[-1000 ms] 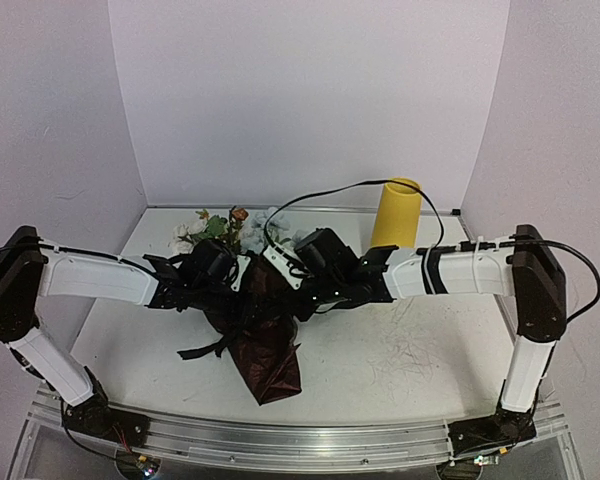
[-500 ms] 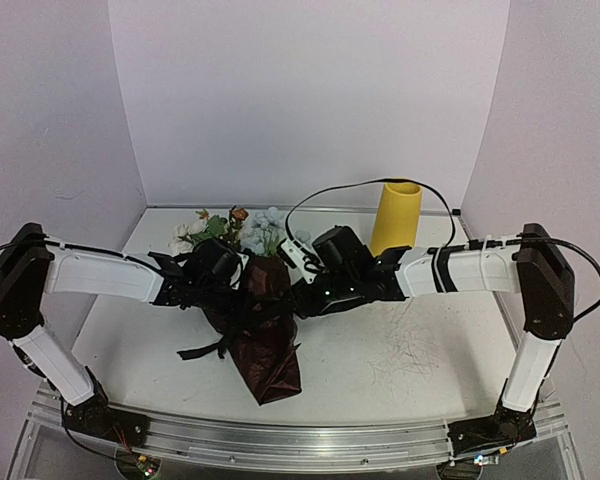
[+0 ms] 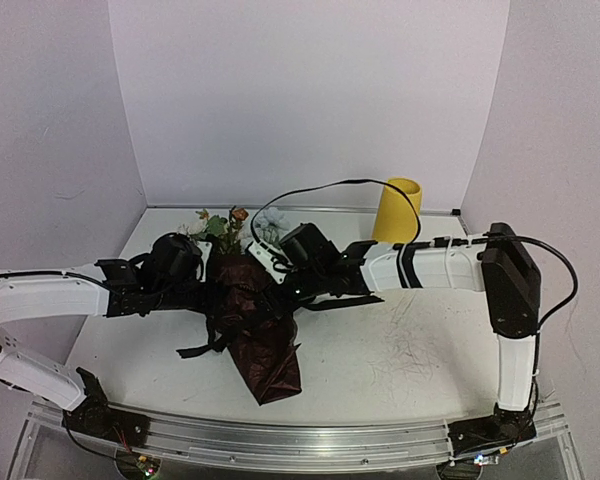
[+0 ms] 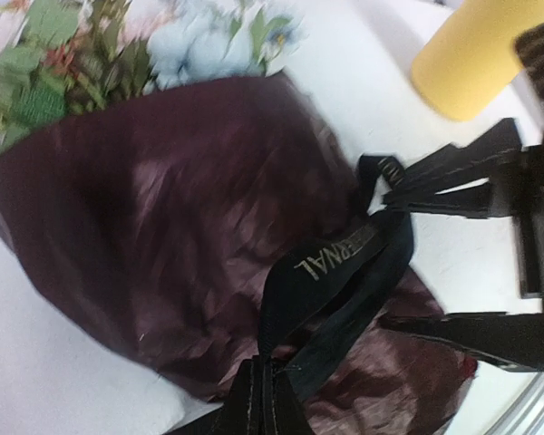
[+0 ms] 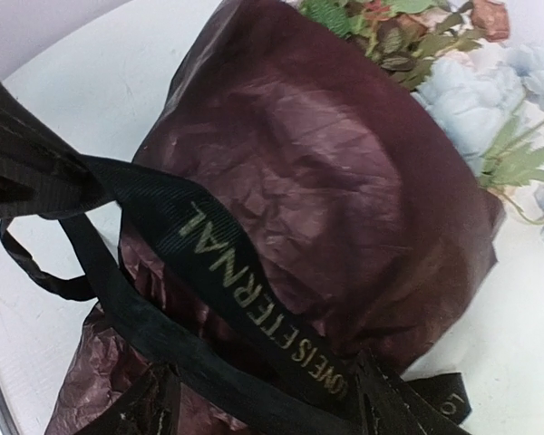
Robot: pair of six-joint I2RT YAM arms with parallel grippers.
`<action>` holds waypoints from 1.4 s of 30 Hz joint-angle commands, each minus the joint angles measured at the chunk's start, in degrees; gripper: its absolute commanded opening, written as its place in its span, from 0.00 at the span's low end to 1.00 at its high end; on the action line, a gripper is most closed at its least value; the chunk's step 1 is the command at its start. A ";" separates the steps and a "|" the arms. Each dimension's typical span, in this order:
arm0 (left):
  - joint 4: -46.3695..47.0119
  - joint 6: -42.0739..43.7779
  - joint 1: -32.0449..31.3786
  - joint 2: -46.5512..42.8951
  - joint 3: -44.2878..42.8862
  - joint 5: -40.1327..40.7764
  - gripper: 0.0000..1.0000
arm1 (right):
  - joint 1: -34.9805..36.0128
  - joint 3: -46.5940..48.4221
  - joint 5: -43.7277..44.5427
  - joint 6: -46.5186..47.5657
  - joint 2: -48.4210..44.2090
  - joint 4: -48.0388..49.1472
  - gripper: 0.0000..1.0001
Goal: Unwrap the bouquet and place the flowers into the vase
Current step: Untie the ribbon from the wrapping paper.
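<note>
L gripper [image 4: 258, 403] clamps ribbon [image 4: 344, 272], prob. to tug knot loose; R gripper [image 5: 267, 403] wide, straddling ribbon; bouquet [image 3: 255, 330] flat on desk [image 3: 400, 350].

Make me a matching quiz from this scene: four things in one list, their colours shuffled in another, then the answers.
Things:
1. vase
2. ribbon
3. wrapping paper
4. table

Colours:
A. black
B. white
C. yellow
D. dark red

Pairs: 1-C, 2-A, 3-D, 4-B
</note>
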State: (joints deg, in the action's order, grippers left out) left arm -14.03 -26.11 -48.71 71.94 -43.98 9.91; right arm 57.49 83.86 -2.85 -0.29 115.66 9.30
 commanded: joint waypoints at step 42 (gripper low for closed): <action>-3.98 -9.76 0.90 3.30 4.85 12.07 0.00 | 3.34 7.69 0.61 9.65 8.03 -10.80 0.16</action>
State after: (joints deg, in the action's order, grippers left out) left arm -18.11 -36.05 -48.16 74.58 -38.52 20.35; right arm 60.49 92.35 -2.50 8.29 124.73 1.24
